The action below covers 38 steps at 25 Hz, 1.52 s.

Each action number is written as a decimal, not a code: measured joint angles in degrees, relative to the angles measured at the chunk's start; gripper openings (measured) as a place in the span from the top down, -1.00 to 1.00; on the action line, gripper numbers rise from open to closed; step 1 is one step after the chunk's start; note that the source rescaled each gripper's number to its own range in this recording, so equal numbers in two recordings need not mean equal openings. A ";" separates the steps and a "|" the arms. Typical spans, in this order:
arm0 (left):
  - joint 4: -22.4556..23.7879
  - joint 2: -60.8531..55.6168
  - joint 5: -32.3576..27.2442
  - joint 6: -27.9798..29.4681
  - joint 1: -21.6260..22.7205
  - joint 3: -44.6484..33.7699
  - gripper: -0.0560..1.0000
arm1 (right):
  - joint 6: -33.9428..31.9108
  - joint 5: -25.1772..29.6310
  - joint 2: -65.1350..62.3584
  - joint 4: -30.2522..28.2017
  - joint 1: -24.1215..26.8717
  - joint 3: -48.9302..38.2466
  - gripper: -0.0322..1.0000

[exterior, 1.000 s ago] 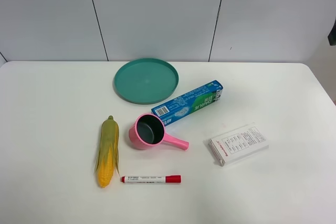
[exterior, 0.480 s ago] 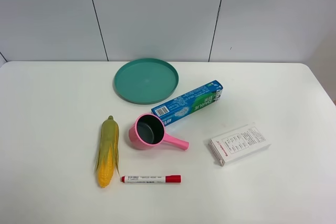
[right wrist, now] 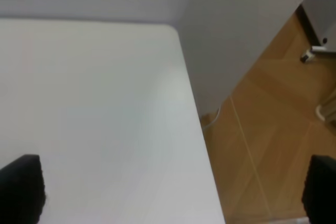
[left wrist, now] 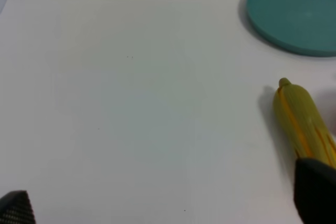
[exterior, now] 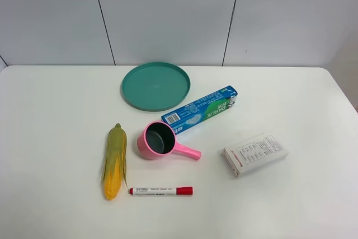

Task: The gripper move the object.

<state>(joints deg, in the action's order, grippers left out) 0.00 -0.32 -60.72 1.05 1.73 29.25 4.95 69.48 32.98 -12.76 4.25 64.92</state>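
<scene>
The marker pen [exterior: 161,191] lies flat on the white table [exterior: 56,116] near its front edge, red cap pointing right, free of any gripper. Just left of it lies an ear of corn [exterior: 114,160], lengthwise front to back. Just beyond the pen stands a pink scoop [exterior: 159,141], handle pointing right and toward the front. A blue-green toothpaste box [exterior: 201,109] lies at an angle behind the scoop, its left end close to the scoop's rim, and a green plate [exterior: 156,85] sits farther back. A white box [exterior: 255,153] lies to the right, well apart from the pen. The high view shows all six objects but neither arm. The left wrist view shows only the corn [left wrist: 303,119], the plate [left wrist: 294,11] and bare table; the left gripper [left wrist: 168,203] appears as two dark fingertips at the picture's corners, spread wide with nothing between them. The right wrist view shows the table's right edge, a wall and wooden floor [right wrist: 273,129]; the right gripper [right wrist: 170,190] is likewise spread wide and holds nothing.
</scene>
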 joint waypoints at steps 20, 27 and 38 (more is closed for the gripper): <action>0.00 0.00 0.00 0.00 0.00 0.00 -1.00 | -2.11 -8.17 -31.30 13.30 0.00 -33.06 -1.00; 0.00 0.00 0.00 0.00 0.00 0.00 -1.00 | -2.16 -8.77 -33.08 13.99 0.00 -36.16 -1.00; 0.00 0.00 0.00 0.00 0.00 0.00 -1.00 | -4.95 -8.72 -33.08 12.16 0.00 -36.16 -1.00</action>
<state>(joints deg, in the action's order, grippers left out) 0.00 -0.32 -60.72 1.05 1.73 29.25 0.00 60.76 -0.10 -0.60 4.25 28.76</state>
